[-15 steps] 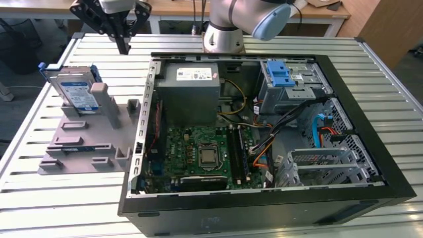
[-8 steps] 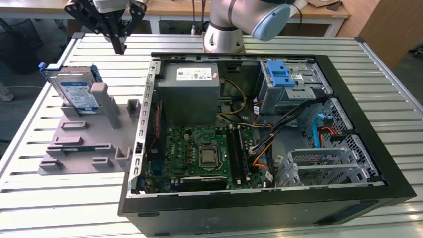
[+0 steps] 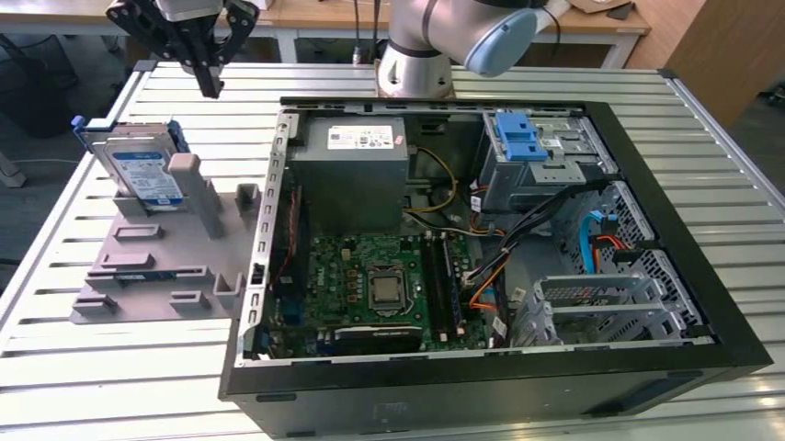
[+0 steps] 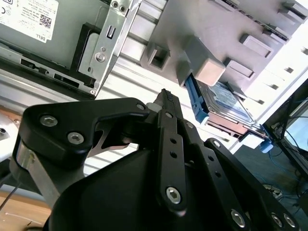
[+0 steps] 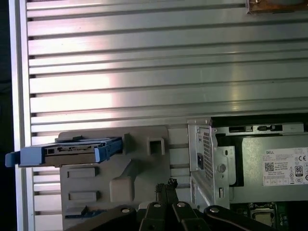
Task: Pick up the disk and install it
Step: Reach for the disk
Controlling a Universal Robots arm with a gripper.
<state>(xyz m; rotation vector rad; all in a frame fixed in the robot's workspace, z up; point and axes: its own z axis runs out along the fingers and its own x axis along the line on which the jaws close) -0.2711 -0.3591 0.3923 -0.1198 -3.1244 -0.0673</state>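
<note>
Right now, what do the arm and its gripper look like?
The arm is a silver-grey tube with a pale blue cap on its joint. The gripper is matte black: angular linkage bars pinned with silver bolts taper to slim jaws. In the second wrist view, one bar carries a row of small holes.

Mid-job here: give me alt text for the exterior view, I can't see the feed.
The disk stands on edge in a grey holder at the exterior view's left, untouched. The pincer hangs shut and empty above the slatted table, clear of the disk. An open computer case lies to its right.
</note>
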